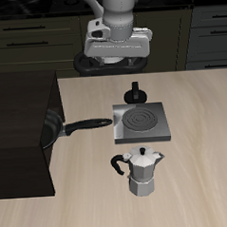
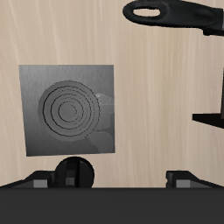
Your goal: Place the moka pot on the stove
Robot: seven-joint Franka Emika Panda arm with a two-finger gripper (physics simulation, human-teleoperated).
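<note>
Well apart, the moka pot stands frontward of the pincer.

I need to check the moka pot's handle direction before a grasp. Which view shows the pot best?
The exterior view: the whole moka pot stands upright before the stove, its black handle and lid knob plain. The wrist view shows the stove and the frying pan's handle, not the pot.

No readable text, label, brand, number or sign appears on the moka pot, the stove, the frying pan or the table.
</note>
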